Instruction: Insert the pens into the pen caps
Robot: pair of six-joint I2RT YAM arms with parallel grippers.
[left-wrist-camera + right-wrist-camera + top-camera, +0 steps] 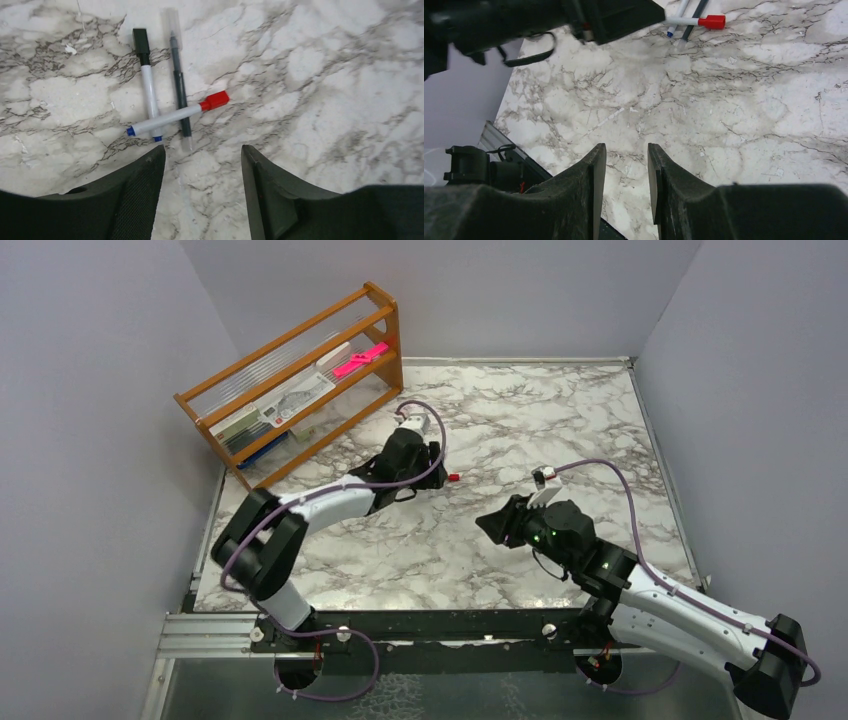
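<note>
Three pens lie crossed on the marble table (325,90) in the left wrist view. A white pen (148,90) wears a black cap (141,40). A black pen (180,95) has a clear cap (172,25) over its far end. A white pen (165,120) lies across both and wears a red cap (216,100). My left gripper (202,148) is open and empty, just short of the pens. The red cap (453,478) shows beside it from above. My right gripper (626,146) is open and empty over bare marble, with the pens far ahead, red cap (712,21) visible.
A wooden rack (300,380) holding flat items and a bright-pink object (360,358) stands at the back left. Grey walls enclose the table on three sides. My left arm (524,20) crosses the top left of the right wrist view.
</note>
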